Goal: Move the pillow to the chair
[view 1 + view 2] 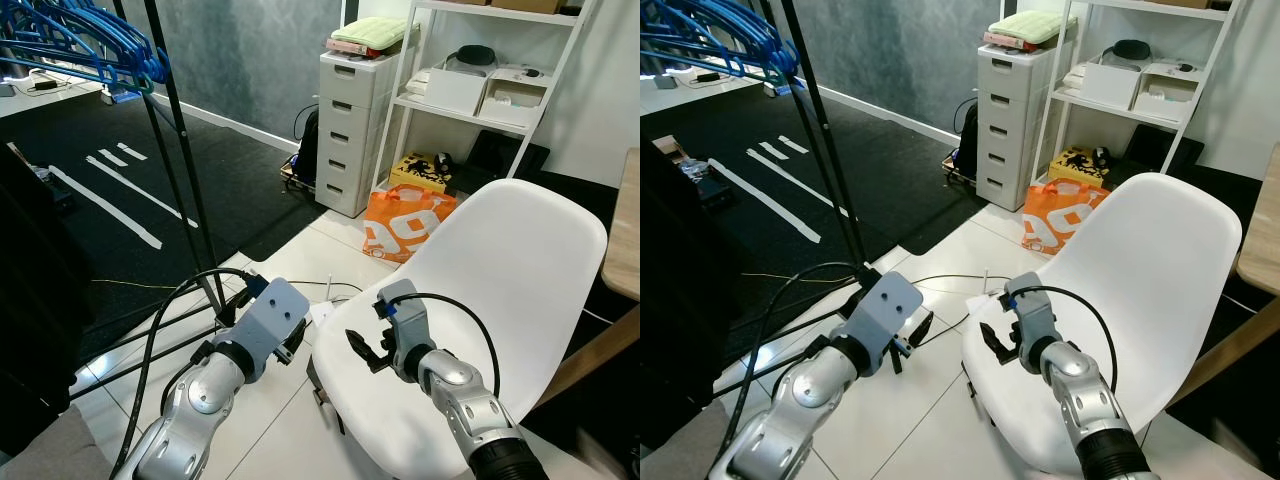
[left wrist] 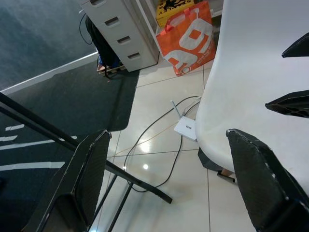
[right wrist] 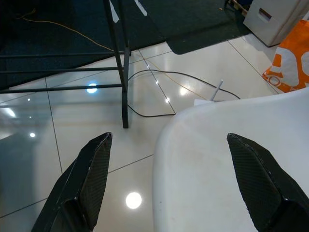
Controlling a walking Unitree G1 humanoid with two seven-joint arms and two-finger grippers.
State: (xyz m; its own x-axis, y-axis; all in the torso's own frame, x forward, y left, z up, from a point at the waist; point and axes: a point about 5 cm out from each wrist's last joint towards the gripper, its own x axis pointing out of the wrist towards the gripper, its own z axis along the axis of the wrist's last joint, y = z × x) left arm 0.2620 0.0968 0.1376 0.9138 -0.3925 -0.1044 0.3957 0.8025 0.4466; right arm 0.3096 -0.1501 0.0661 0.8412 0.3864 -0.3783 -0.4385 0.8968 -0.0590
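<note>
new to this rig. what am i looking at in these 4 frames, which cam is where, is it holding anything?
It is a humanoid robot with two silver arms, each ending in two long black fingers. Two pictures come from the head's stereo camera, looking down; the other two from a camera on each wrist, looking along the fingers. The right gripper hangs open over the front of the white chair seat, holding nothing. The left gripper is open over the tiled floor beside the chair, also holding nothing. Behind are an orange bag, a drawer unit and a black rack leg. I can spot a pillow on top of the drawer unit.
</note>
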